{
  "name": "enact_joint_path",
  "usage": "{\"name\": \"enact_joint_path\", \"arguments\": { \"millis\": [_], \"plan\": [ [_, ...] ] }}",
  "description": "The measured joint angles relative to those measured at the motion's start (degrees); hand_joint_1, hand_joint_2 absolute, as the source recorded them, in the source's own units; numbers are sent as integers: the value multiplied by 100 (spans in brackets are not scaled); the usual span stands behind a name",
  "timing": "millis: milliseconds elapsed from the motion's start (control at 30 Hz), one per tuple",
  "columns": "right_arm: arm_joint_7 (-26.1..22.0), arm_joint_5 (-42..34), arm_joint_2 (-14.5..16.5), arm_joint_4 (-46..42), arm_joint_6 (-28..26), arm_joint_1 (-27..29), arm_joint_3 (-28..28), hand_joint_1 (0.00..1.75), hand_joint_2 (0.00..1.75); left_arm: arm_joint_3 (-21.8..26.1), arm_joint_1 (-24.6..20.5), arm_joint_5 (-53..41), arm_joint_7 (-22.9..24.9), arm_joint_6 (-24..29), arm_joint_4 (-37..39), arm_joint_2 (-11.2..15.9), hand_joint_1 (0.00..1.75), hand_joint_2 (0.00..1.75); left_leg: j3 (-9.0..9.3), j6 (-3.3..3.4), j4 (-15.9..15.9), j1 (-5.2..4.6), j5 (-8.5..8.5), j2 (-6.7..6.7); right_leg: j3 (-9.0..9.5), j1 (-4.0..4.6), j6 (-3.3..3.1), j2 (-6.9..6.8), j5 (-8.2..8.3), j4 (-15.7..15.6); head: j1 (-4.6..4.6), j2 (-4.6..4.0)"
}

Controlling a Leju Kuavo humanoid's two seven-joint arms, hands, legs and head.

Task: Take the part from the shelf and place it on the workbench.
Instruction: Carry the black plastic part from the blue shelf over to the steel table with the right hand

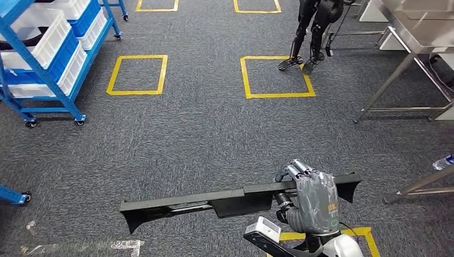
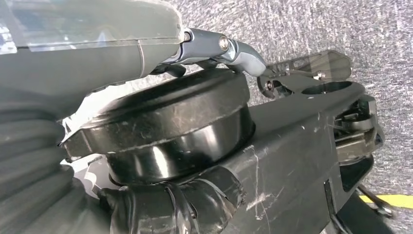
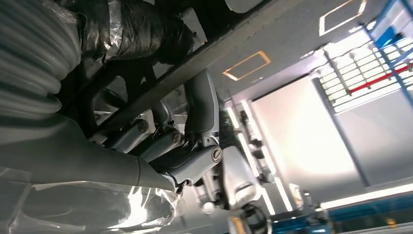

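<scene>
A long, flat black part (image 1: 187, 202) hangs level over the grey carpet, low in the head view. My right hand (image 1: 316, 201) grips it near its right end, fingers curled over the top edge. In the right wrist view those fingers (image 3: 202, 105) wrap around the dark bar of the part (image 3: 229, 53), seen from below. My left hand (image 2: 122, 44) shows as a grey cover and thumb in the left wrist view; how its fingers lie is hidden. The blue shelf (image 1: 53, 53) with white bins stands far left. A steel workbench (image 1: 423, 27) stands far right.
Yellow taped squares (image 1: 137, 74) mark the carpet ahead. Another robot's dark legs (image 1: 308, 37) stand beside the far right square. A second metal table's legs (image 1: 420, 187) and a water bottle (image 1: 443, 161) are at the right edge. A blue frame corner (image 1: 13, 195) sits at the left.
</scene>
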Motion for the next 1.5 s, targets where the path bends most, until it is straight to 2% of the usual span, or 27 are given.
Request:
{"name": "enact_joint_path", "arguments": {
  "millis": [67,100,133,200,267,367,433,500,567,633,700,733,800,867,933,967,1033,1100,1133,1167,1233,1300,1367,1400,1433,1467,1500],
  "plan": [
    [-1,-56,-55,-8,-25,3,-48,175,175,1,3,22,-25,10,0,3,0,175,26,-48,14,-21,-38,118,407,31,-34,-235,230,-753,-3,0],
    [-2,-78,-74,-15,-27,2,-72,175,175,1,4,29,-31,14,0,4,0,175,36,-76,20,-37,-54,167,517,58,-66,-308,260,-959,-8,0],
    [-3,-98,-89,-23,-26,2,-92,175,175,1,4,34,-34,17,0,6,0,175,46,-104,23,-54,-69,217,553,85,-99,-337,244,-1042,-13,0],
    [-5,-144,-119,-33,-25,5,-113,175,175,1,2,44,-27,28,0,7,0,175,67,-153,17,-71,-97,320,545,91,-165,-206,256,-1050,-19,0],
    [-8,-184,-137,-43,-24,6,-123,175,175,1,-3,57,-9,40,0,10,0,175,20,-207,179,-55,-234,169,557,57,-229,-80,280,-1082,-30,0],
    [-16,-238,-146,-50,-21,-1,-145,175,175,4,-23,84,18,48,0,13,0,175,-447,-260,1179,-30,-725,-251,558,37,-310,94,300,-1095,-58,0],
    [-21,-278,-148,-50,-19,0,-149,175,175,7,-36,100,42,52,0,13,0,175,-704,-269,1658,-30,-808,-300,554,45,-319,248,301,-1080,-57,0],
    [-31,-312,-148,-50,-16,1,-149,175,175,9,-41,108,71,61,0,13,0,175,-583,-250,1324,-26,-483,-346,553,44,-318,425,300,-1052,-59,0],
    [-38,-337,-148,-50,-15,-2,-150,175,175,10,-39,110,94,74,0,12,0,175,-275,-214,570,-2,-133,-600,532,46,-299,586,299,-1014,-56,0],
    [-40,-352,-148,-50,-15,-6,-157,175,175,10,-41,109,107,89,0,10,0,175,-122,-181,174,14,-46,-801,483,41,-239,723,316,-997,-50,0],
    [-42,-362,-149,-55,-15,-4,-172,175,175,12,-50,103,109,101,-1,3,0,175,-96,-120,120,1,-35,-722,440,23,-149,863,362,-1026,-51,0],
    [-42,-366,-151,-58,-15,2,-183,175,175,13,-55,98,110,108,-1,-2,0,175,-81,-76,81,1,-6,-646,415,18,-115,852,364,-1018,-52,0],
    [-44,-372,-163,-72,-15,-10,-211,175,175,14,-53,77,113,122,-1,-15,0,175,-48,6,-4,18,58,-498,280,35,-63,583,189,-763,-9,0],
    [-46,-377,-174,-79,-14,-33,-235,175,175,14,-36,58,117,133,0,-16,0,175,-46,39,-29,12,75,-351,-12,36,-20,225,-175,-103,36,0],
    [-46,-379,-175,-79,-13,-34,-242,175,175,14,-22,45,121,143,0,-15,0,175,-53,39,-24,6,63,-196,-231,6,18,103,-357,417,39,0],
    [-46,-379,-176,-79,-13,-32,-245,175,175,14,-21,40,123,147,0,-16,0,175,-50,32,-20,7,52,-120,-207,-10,33,73,-301,404,40,0],
    [-55,-381,-177,-80,-13,-35,-257,175,175,14,-22,29,129,155,0,-17,0,175,-25,-3,-12,11,21,20,150,-31,47,-49,29,-218,40,0],
    [-68,-386,-175,-84,-12,-49,-274,175,175,14,-25,22,132,165,0,-16,0,175,4,-69,3,-16,-24,136,513,11,10,-279,226,-888,38,0],
    [-73,-389,-175,-87,-11,-58,-283,175,175,14,-26,21,133,172,0,-16,0,175,14,-103,9,-31,-41,186,585,35,-25,-335,239,-1033,31,0],
    [-74,-391,-174,-91,-9,-64,-290,175,175,14,-28,21,131,178,0,-15,0,175,22,-134,10,-48,-53,237,589,61,-64,-334,216,-1062,25,0],
    [-78,-398,-174,-95,-8,-60,-300,175,175,14,-37,20,126,194,0,-14,0,175,44,-195,20,-44,-89,276,581,46,-134,-191,232,-1074,13,0],
    [-81,-407,-174,-95,-10,-62,-308,175,175,14,-46,20,112,204,0,-13,0,175,-48,-251,266,-23,-265,42,596,13,-202,-68,248,-1103,5,0],
    [-84,-419,-174,-95,-13,-69,-314,175,175,14,-48,21,103,204,0,-13,0,175,-373,-273,936,-9,-594,-234,602,8,-260,47,250,-1108,-3,0],
    [-86,-424,-174,-94,-13,-67,-315,175,175,14,-48,21,104,204,0,-13,0,175,-571,-275,1318,-10,-729,-276,601,17,-280,113,249,-1103,-7,0],
    [-86,-430,-174,-93,-14,-64,-315,175,175,14,-48,21,106,204,0,-13,0,175,-718,-273,1575,-10,-769,-292,601,26,-289,193,246,-1095,-6,0],
    [-87,-434,-174,-93,-14,-63,-315,175,175,14,-50,21,108,203,0,-13,0,175,-778,-263,1634,-10,-695,-300,601,32,-295,283,244,-1083,-7,0],
    [-90,-438,-174,-93,-15,-62,-315,175,175,14,-52,20,110,202,0,-13,0,175,-738,-246,1476,-10,-520,-319,602,35,-296,377,240,-1069,-8,0]
  ]
}}
